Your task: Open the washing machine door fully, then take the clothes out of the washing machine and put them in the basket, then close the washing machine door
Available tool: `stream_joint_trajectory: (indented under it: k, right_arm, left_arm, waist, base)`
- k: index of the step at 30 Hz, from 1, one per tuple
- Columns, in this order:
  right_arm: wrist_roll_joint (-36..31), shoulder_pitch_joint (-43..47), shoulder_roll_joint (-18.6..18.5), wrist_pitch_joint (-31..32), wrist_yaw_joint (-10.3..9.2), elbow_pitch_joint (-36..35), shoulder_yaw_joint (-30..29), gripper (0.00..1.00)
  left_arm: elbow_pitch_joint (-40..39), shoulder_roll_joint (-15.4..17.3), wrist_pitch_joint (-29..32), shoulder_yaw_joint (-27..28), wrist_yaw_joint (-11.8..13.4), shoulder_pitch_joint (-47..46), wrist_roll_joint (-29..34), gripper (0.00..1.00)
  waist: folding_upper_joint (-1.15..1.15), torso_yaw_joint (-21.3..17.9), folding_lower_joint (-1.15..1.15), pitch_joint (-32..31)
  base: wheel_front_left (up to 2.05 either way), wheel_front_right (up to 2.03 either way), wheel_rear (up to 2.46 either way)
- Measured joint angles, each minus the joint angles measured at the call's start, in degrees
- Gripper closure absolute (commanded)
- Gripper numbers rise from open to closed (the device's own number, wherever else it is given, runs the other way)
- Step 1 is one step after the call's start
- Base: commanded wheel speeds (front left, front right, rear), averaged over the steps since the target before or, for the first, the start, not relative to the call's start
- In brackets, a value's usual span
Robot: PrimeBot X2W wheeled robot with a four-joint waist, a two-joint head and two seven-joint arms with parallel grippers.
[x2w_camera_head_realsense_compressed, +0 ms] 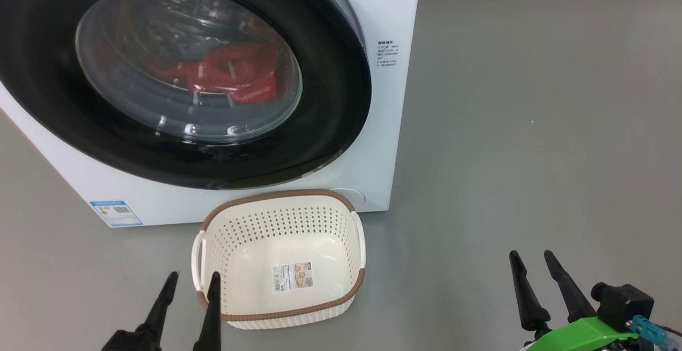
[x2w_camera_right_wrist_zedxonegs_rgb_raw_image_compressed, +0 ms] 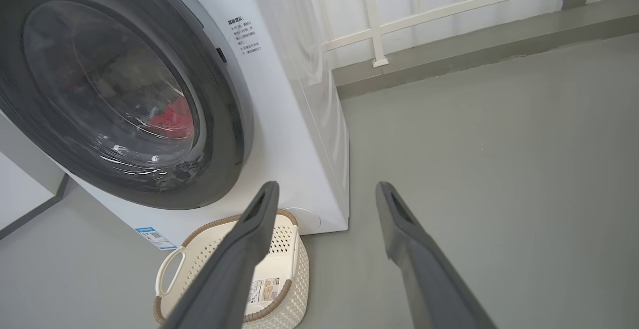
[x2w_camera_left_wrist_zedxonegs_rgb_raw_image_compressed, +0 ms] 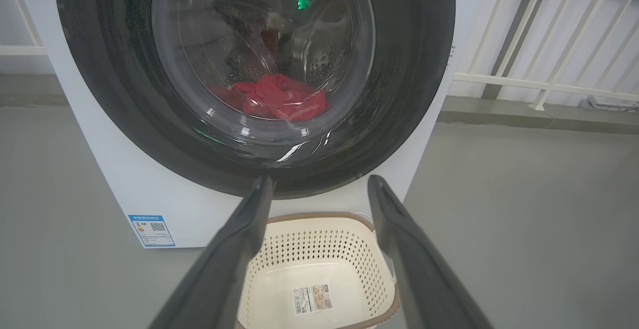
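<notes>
The round washing machine door (x2w_camera_head_realsense_compressed: 330, 100) has a glossy black rim and clear glass over red cloth garments (x2w_camera_head_realsense_compressed: 229, 74). The cream perforated basket (x2w_camera_head_realsense_compressed: 234, 234) is smooth plastic, the grey floor (x2w_camera_head_realsense_compressed: 533, 127) matt.

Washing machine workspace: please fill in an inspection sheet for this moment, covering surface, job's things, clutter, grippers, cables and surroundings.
surface: smooth grey floor.
job's things: washing machine door looks shut against the white washing machine; red clothes lie in the drum behind the glass; basket stands on the floor in front of the machine, with just a paper label on its bottom.
clutter: nothing seen.
grippers: left gripper open, holding nothing, by the basket's near left corner; right gripper open, holding nothing, over the floor right of the basket.
cables: blue connector with a dark lead at the right wrist.
surroundings: white railing behind the machine; blue label on its lower front.
</notes>
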Motion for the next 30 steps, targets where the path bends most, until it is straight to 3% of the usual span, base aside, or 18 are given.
stream_joint_trajectory:
  k: [10, 26, 27, 28, 29, 30]
  right_arm:
    - [-5.3, 0.2, 0.0, -1.4, 0.01, 0.1, -0.1, 0.00]
    - [-4.2, 1.3, 0.0, -1.4, 0.01, -0.2, -1.5, 0.00]
    - [-3.3, 1.3, 0.0, -1.5, 0.01, -0.5, -1.4, 0.51]
    - [-1.8, 1.2, -0.1, -1.5, 0.01, -0.8, -1.1, 0.78]
    - [-1.1, 1.2, -0.1, -1.5, 0.01, -1.1, -0.8, 1.00]
    - [-0.7, 1.1, 0.0, -1.5, 0.01, -1.6, -0.5, 1.00]
  left_arm:
    - [0.1, 0.1, -1.5, 0.0, 0.0, 0.2, 5.7, 0.00]
    - [1.4, 0.2, -1.5, 0.5, 0.0, 1.1, 4.6, 0.00]
    - [1.4, 0.2, -1.5, 0.5, 0.0, 1.1, 4.6, 0.00]
    - [1.4, 0.2, -1.5, 0.5, 0.0, 1.0, 4.6, 0.00]
    - [1.4, 0.2, -1.5, 0.5, 0.0, 1.0, 4.6, 0.00]
    - [1.4, 0.2, -1.5, 0.5, 0.0, 1.0, 4.6, 0.00]
  waist:
    - [0.00, -0.2, 0.00, 0.2]
    - [0.00, -0.2, 0.00, 0.5]
    - [0.00, -0.2, 0.00, 0.6]
    - [0.00, -0.2, 0.00, 0.7]
    - [0.00, -0.1, 0.00, 0.9]
    - [0.00, -0.1, 0.00, 1.0]
  base:
    - [0.00, 0.00, 0.00]
    - [0.00, 0.00, 0.00]
    - [0.00, 0.00, 0.00]
    - [0.00, 0.00, 0.00]
    - [0.00, 0.00, 0.00]
    - [0.00, 0.00, 0.00]
